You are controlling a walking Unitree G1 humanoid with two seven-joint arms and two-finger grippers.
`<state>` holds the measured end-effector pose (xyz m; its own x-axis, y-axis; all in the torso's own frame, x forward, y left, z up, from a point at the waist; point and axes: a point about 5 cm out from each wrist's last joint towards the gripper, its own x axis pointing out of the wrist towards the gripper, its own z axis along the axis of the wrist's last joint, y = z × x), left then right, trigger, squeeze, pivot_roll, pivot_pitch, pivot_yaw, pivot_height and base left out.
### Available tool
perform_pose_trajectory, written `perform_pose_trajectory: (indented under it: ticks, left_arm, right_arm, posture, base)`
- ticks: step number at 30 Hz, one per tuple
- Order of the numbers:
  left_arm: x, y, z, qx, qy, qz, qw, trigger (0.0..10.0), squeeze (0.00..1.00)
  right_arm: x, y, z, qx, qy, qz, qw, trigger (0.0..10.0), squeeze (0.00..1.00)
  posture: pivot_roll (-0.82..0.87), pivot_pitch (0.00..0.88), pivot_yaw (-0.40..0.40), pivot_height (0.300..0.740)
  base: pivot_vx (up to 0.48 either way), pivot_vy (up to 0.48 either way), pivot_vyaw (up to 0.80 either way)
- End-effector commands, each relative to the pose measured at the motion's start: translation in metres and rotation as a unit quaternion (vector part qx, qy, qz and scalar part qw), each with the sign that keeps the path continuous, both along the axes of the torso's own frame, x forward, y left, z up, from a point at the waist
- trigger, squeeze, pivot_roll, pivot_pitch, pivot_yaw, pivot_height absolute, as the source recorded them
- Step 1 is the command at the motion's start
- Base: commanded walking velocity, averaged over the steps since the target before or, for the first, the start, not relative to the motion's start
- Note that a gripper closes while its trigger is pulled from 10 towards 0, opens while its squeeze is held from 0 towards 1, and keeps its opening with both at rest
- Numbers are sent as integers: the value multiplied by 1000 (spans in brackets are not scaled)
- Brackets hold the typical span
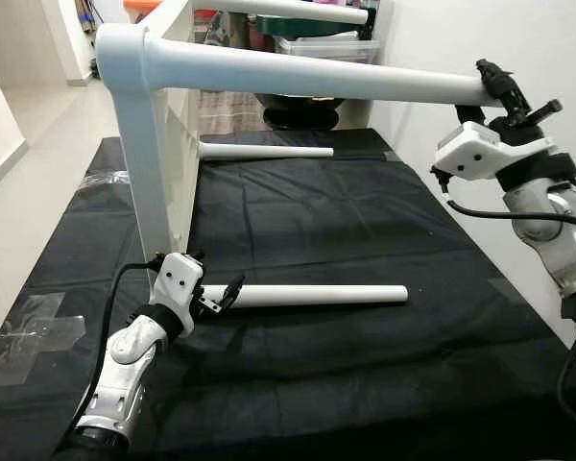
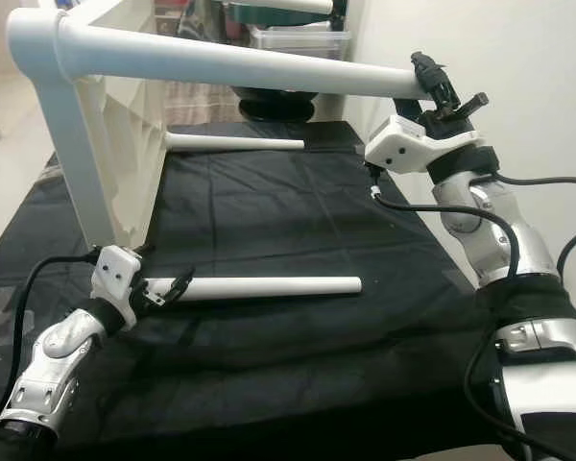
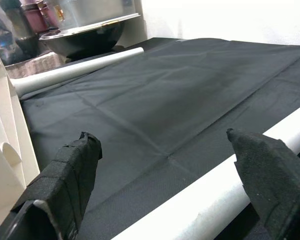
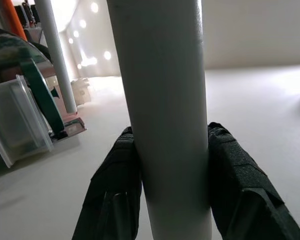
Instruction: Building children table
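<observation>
From the head, the right gripper (image 1: 500, 88) is clamping the end of an attached table leg (image 1: 317, 79), while the tabletop (image 1: 154, 163) is standing on edge on the black cloth (image 1: 365, 317). The left wrist view is showing the left gripper (image 3: 165, 170) gaping wide over another attached leg (image 3: 210, 200): rigid, light, smooth plastic, probably best pinched mid-shaft. The right wrist view is showing fingers (image 4: 115, 185) squeezing the tube.

A black cloth (image 1: 365, 250) is covering the work table. A white leg (image 1: 317, 294) is lying on it, extending from the left claw (image 1: 232, 294); the tabletop (image 1: 158, 182) is standing on edge just beyond that claw.
</observation>
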<state>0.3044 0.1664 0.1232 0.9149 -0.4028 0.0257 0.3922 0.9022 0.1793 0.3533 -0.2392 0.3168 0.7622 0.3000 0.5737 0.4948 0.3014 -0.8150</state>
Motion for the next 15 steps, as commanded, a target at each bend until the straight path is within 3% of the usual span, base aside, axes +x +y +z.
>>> perform_pose_trajectory:
  ticks: [1, 8, 9, 11, 12, 15]
  left_arm:
    - [2, 9, 0, -4, 1, 17, 1000, 10000, 0]
    - [9, 25, 12, 5, -14, 34, 999, 10000, 0]
    - [12, 34, 22, 15, -28, 41, 999, 10000, 0]
    - [15, 39, 28, 22, -36, 45, 998, 10000, 0]
    - [16, 43, 34, 26, -44, 48, 998, 10000, 0]
    - [18, 46, 40, 30, -52, 50, 997, 10000, 0]
  right_arm:
    - [3, 1, -5, 34, 16, 14, 999, 0, 0]
    - [7, -4, -9, 83, 41, 10, 996, 0, 0]
    - [11, -5, -14, 131, 66, 14, 989, 0, 0]
    - [13, -5, -19, 166, 84, 17, 982, 0, 0]
    - [15, -7, -22, 207, 96, 18, 974, 0, 0]
    - [16, -9, -26, 234, 105, 17, 966, 0, 0]
  posture:
    - [-7, 0, -48, 740]
    - [-3, 0, -50, 740]
    - [6, 0, -52, 740]
    - [6, 0, -52, 740]
    - [6, 0, -52, 740]
    - [6, 0, -52, 740]
  base:
    - [0, 0, 0]
    - [0, 0, 0]
    - [0, 0, 0]
    - [0, 0, 0]
    - [0, 0, 0]
    - [0, 0, 0]
